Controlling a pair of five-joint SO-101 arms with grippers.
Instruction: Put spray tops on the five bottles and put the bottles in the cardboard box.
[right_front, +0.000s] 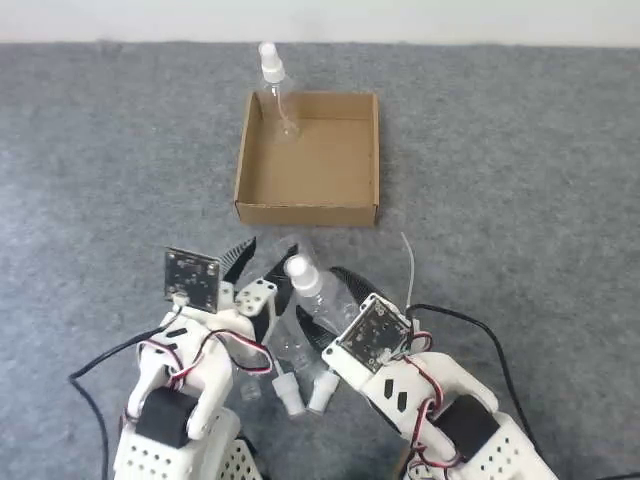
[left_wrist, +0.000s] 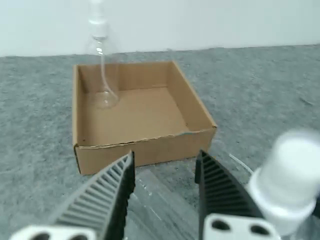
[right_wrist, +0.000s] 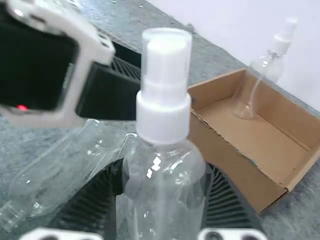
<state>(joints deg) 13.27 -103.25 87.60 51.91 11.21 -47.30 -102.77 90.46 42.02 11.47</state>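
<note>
The bottle (right_wrist: 162, 170) in hand stands upright near the bench's (right_front: 520, 150) front edge, its white spray top (right_wrist: 164, 85) on the neck and, from where I stand, looking seated straight. The right tool (right_wrist: 160, 200) is clamped round its clear body high up. The left tool (left_wrist: 165, 175) hangs just beside the top with its jaws apart, holding nothing, over a bare bottle (right_wrist: 55, 165) lying on its side. I'd judge the capping of this one is about finished, so the job now is the carry. It wants lifting high enough to clear the front wall of the cardboard box (right_front: 305, 212), kept upright so the thin plastic doesn't slip in the grip. It should go down in an open part of the floor, well apart from the capped bottle (right_front: 275, 90) standing in the box's far left corner. The left tool should keep wide of the path. Two loose tops (right_front: 290, 392) wait at the front edge.
</note>
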